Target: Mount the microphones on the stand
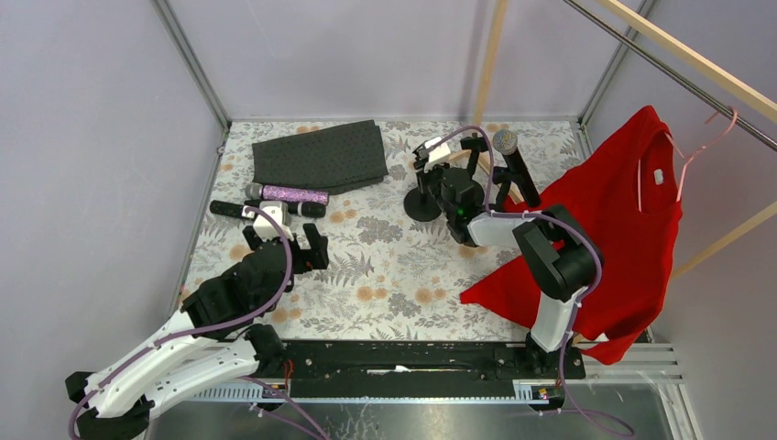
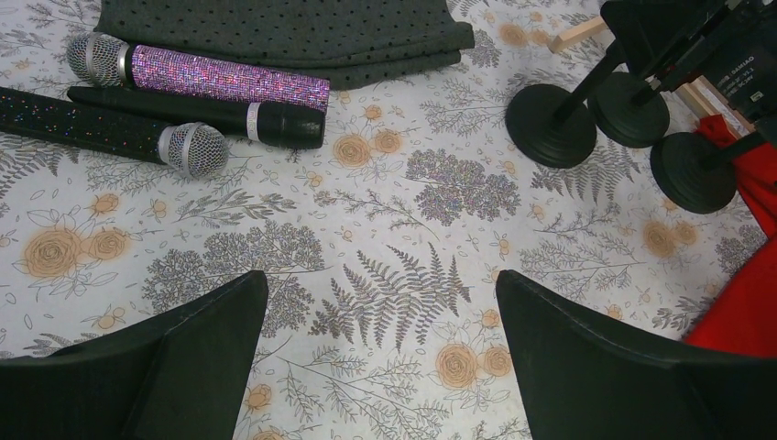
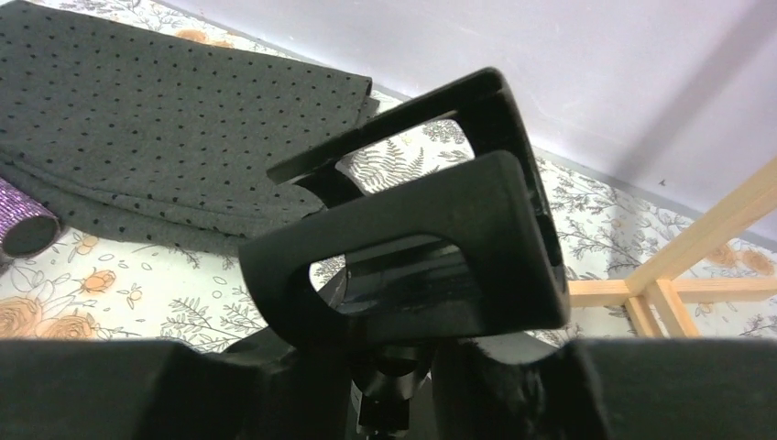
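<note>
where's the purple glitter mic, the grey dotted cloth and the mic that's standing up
purple glitter microphone (image 2: pixel 229 76): left wrist view, middle of its glitter body
grey dotted cloth (image 1: pixel 319 156): top view, centre of the folded fabric
upright microphone (image 1: pixel 505 141): top view, on its mesh head

The black glitter microphone (image 2: pixel 82 124) runs off the left wrist view's left edge, and the plain black microphone (image 2: pixel 275 122) is partly hidden behind it. The right wrist view's edge cuts the purple microphone (image 3: pixel 14 206) down to its butt, and the fingers of the right gripper (image 3: pixel 389 394) are a dark blur.
</note>
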You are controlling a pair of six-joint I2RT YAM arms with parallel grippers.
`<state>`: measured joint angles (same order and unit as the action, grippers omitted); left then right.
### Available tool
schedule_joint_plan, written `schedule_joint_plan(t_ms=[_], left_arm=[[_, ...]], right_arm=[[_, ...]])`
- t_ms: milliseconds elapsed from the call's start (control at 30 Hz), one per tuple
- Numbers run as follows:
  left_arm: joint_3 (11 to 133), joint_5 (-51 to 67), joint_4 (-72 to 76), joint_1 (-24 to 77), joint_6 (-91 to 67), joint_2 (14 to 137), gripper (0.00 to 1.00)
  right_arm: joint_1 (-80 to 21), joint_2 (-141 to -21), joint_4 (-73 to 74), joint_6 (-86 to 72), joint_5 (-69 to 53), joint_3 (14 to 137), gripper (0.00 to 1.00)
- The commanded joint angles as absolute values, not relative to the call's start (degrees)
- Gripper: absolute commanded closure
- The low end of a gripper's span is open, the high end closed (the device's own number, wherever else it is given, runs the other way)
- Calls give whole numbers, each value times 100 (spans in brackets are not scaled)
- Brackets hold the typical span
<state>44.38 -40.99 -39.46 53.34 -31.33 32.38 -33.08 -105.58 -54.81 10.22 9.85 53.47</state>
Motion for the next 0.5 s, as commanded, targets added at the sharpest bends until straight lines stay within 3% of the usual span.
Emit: schedule_joint_plan(t_ms=[0,233,467], left_arm=[[4412,-4223,-3743,5345,-3047,3302,1],[4421,-4224,-3742,5344,-3049,3379,1],[4430,-4258,-3747,5345,-3040,3532,1]], right_arm=[[-3314,-10410,-6368,1081,550,5208,72],[-3382,-9981,-6365,1107,-128,4868,93],[-3880,-9062,-5996,1077,-480,4219,93]])
